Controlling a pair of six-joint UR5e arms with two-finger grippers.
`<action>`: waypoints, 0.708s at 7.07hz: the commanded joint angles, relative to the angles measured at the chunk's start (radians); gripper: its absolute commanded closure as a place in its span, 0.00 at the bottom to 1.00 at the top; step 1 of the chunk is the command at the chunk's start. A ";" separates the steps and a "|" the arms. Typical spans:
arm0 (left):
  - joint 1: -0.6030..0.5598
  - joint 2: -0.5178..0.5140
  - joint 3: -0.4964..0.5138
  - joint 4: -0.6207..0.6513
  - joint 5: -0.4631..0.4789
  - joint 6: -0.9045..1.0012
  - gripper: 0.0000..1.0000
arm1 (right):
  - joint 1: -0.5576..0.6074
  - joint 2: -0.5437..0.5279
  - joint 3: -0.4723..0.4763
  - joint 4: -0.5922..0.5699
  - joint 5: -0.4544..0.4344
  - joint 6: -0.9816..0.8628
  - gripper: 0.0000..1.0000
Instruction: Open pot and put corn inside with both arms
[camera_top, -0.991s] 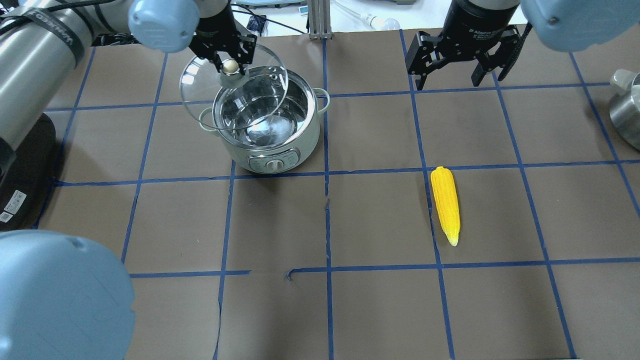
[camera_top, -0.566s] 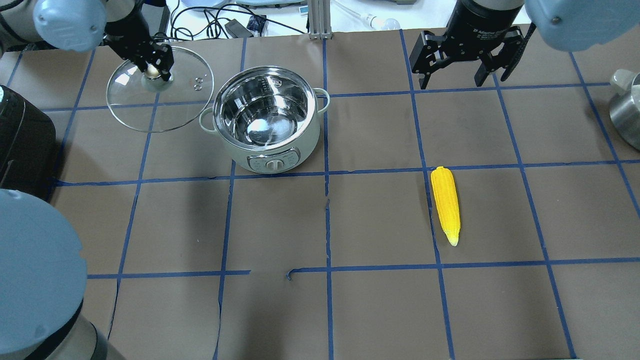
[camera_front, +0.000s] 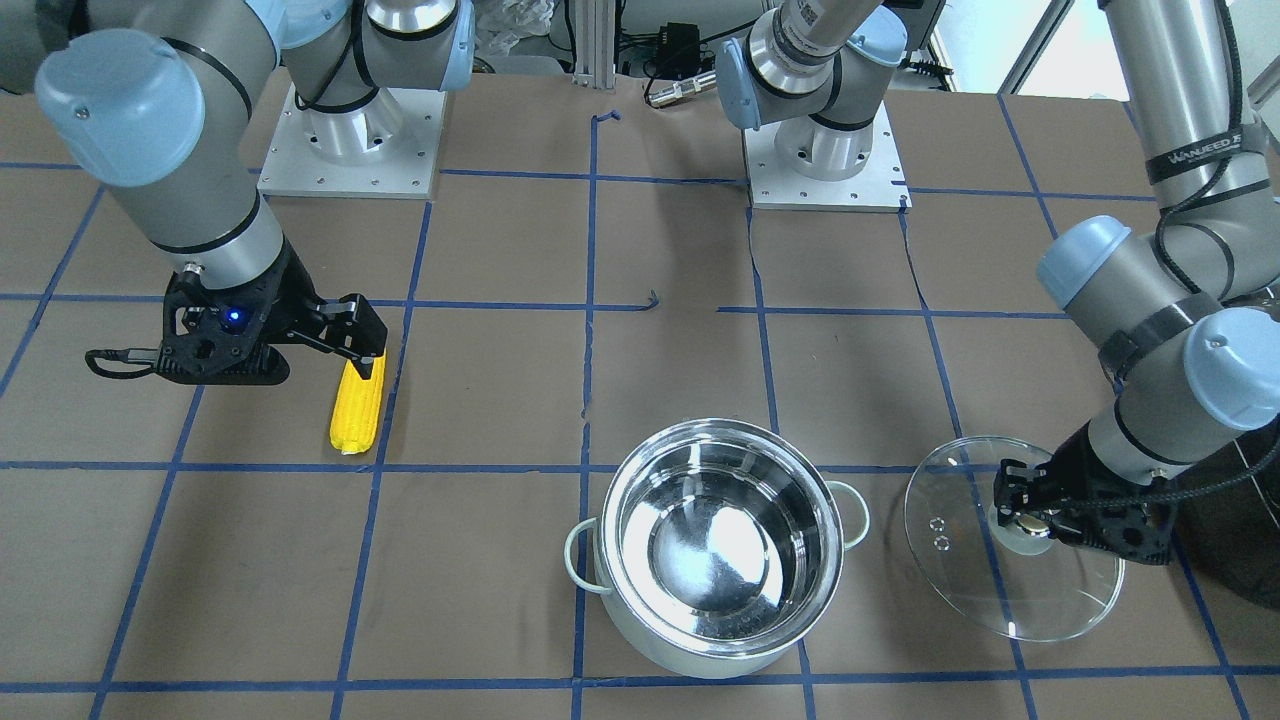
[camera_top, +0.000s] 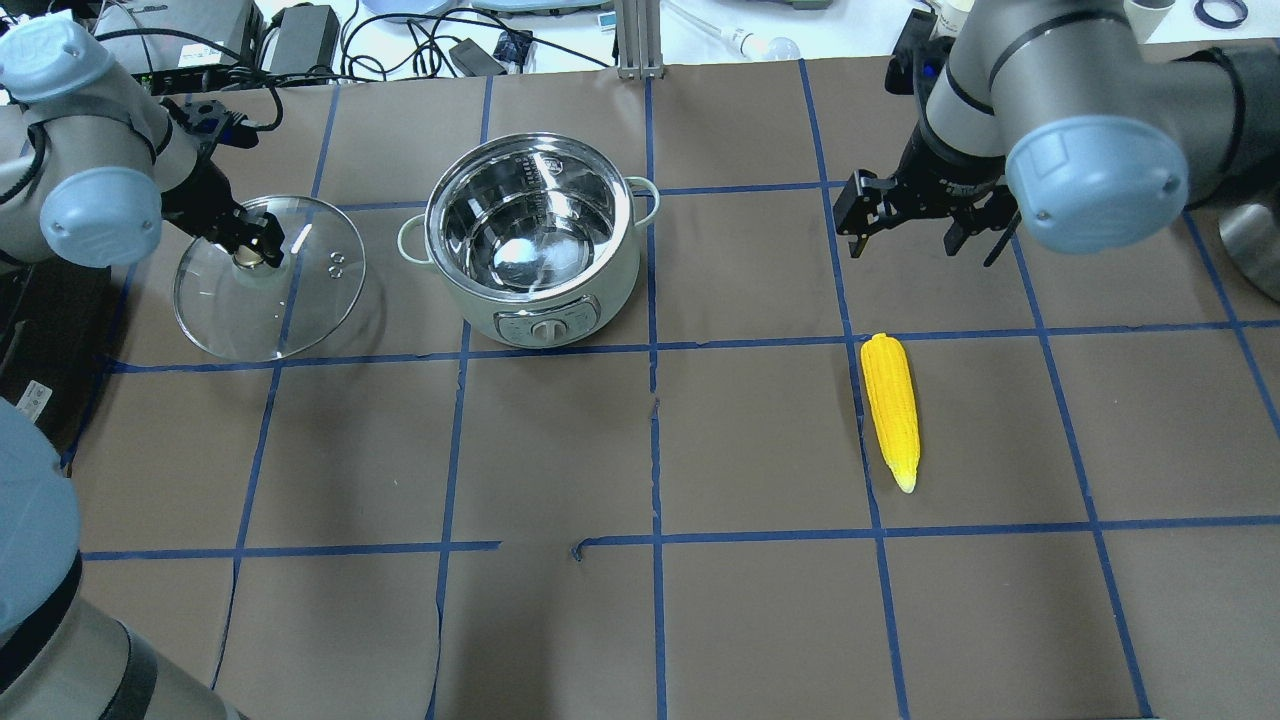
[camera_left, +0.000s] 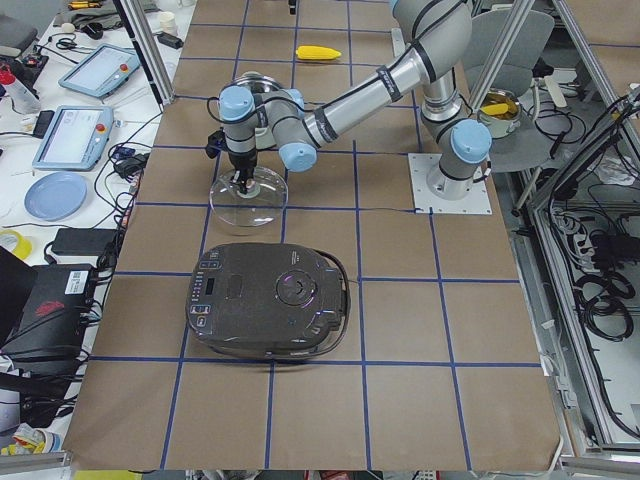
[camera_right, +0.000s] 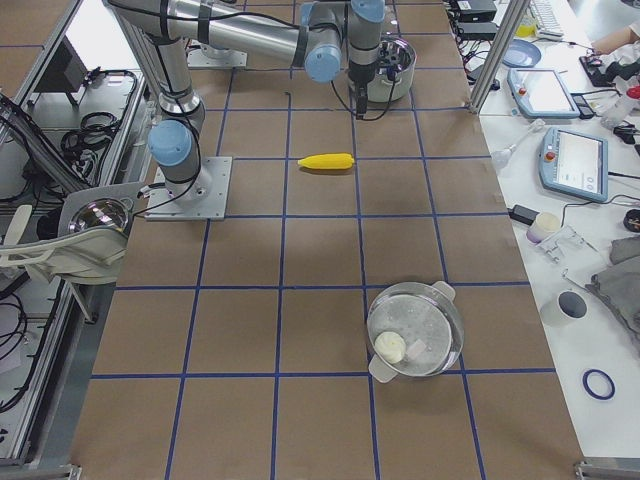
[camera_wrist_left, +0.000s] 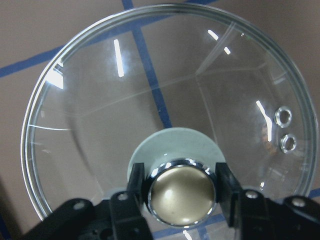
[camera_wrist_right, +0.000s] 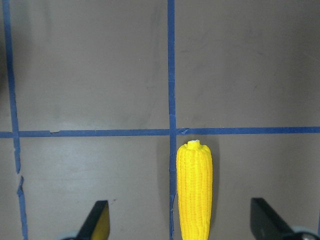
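Both fingers (camera_wrist_left: 134, 184) of the left gripper (camera_top: 250, 245) pinch the knob (camera_wrist_left: 181, 195) of the glass lid (camera_top: 300, 305) just beside the pot (camera_top: 590, 290), the lid off it. Well apart from the pot on its other side lies the corn (camera_top: 890, 405); the right gripper (camera_top: 915, 225) hangs there, spread wide and empty.

Left claw (camera_top: 248, 250) low, clamped on the lid knob (camera_wrist_left: 182, 196); right claw (camera_top: 920, 236) spread wide, seemingly pointing down.
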 joint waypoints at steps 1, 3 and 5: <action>0.012 0.004 -0.064 0.052 -0.011 -0.002 1.00 | -0.060 0.000 0.164 -0.148 0.002 -0.043 0.00; 0.015 0.004 -0.098 0.055 -0.013 0.006 0.63 | -0.060 0.027 0.300 -0.322 -0.012 -0.038 0.00; 0.015 0.009 -0.095 0.055 -0.005 0.001 0.00 | -0.058 0.121 0.364 -0.477 -0.010 -0.027 0.00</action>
